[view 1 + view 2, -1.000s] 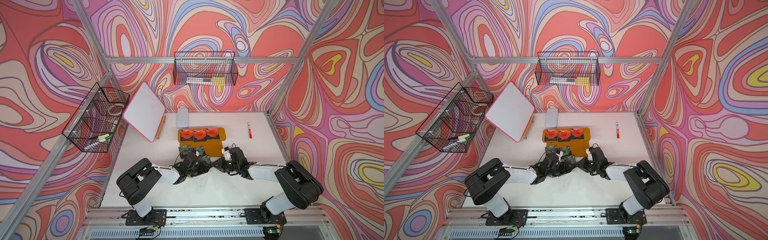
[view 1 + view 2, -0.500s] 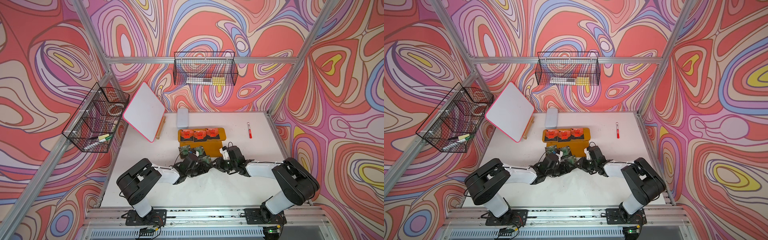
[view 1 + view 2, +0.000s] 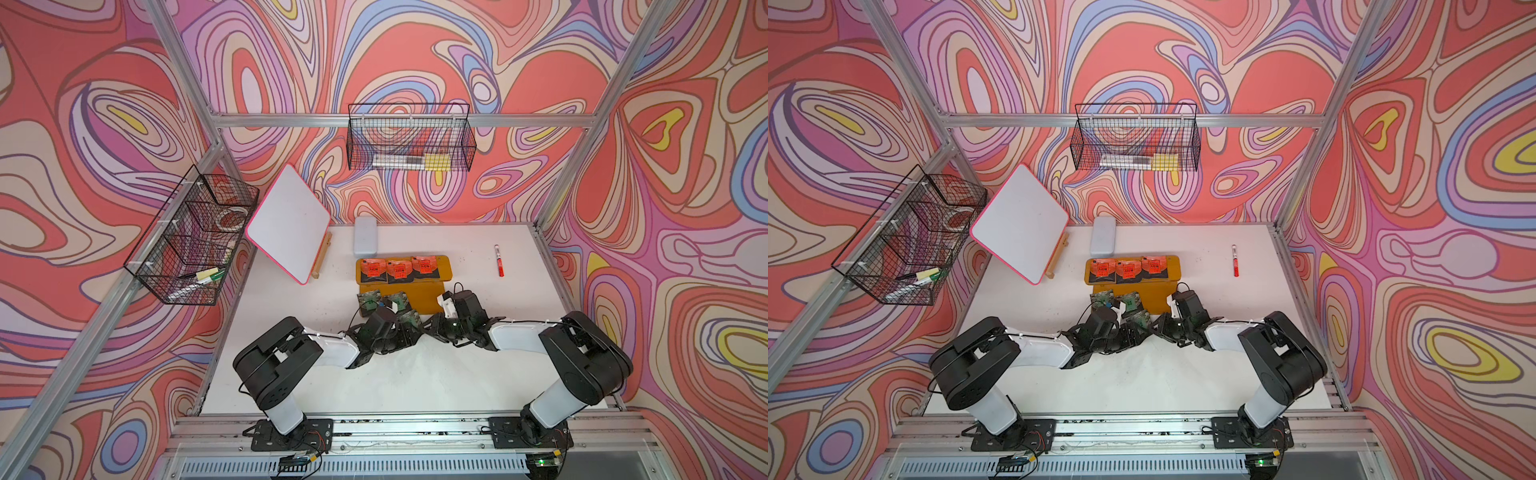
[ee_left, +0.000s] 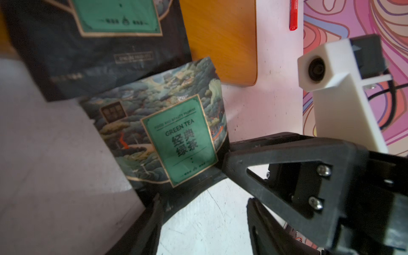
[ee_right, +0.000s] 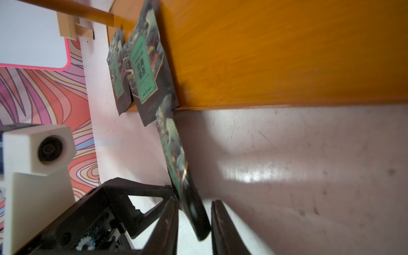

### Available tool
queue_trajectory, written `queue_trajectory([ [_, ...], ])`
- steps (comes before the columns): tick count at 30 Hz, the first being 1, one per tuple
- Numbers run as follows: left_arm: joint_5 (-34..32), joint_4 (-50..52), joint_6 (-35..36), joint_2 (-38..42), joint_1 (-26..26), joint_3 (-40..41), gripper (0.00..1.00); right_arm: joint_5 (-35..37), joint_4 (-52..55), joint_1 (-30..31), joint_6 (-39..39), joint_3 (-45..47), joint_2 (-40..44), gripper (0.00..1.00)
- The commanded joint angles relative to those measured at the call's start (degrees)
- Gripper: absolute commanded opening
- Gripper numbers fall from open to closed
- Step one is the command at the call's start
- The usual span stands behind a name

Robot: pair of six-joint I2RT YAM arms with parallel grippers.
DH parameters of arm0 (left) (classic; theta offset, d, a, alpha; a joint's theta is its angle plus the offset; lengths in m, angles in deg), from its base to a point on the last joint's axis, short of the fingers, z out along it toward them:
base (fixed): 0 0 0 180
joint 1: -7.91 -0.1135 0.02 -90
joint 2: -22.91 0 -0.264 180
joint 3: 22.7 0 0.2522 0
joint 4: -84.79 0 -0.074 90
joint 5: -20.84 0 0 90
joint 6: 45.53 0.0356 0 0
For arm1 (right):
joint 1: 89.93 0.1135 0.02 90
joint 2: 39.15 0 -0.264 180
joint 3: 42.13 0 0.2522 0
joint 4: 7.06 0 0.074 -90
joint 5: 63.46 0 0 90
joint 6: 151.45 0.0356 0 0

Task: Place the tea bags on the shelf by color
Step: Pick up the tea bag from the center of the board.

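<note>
Handing over, it seems, the third green bag (image 3: 409, 319), upright on the table (image 3: 395, 382) before the shelf (image 3: 441, 266) in both top views. Left wrist: left gripper (image 4: 202, 212) gapes. Right wrist: right gripper (image 5: 194, 205) flanks it, clamp unclear; next needs lower-tier placement.

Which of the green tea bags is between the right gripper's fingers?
The lone green tea bag out in front of the shelf; the other two green ones rest against the shelf.
</note>
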Motion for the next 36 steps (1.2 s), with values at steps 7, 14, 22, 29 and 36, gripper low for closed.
queue_trajectory([
  [7,-0.84,1.29,0.20,-0.80,0.32,0.91,0.65,0.36,1.64,0.46,-1.56,1.06,4.01,0.19],
  [14,-0.78,1.31,0.26,-1.05,0.36,0.97,0.65,1.53,3.55,0.39,-2.00,1.23,6.55,0.19],
  [22,-0.86,1.25,0.15,-0.92,0.36,1.17,0.65,2.45,5.39,0.38,-2.92,1.41,7.55,0.18],
  [29,-0.90,1.22,0.13,-0.83,0.36,1.12,0.65,2.75,5.06,0.38,-3.62,0.75,5.25,0.20],
  [36,-0.74,1.14,0.14,-0.85,0.36,1.08,0.65,0.68,3.11,0.39,-4.19,-0.18,1.82,0.20],
])
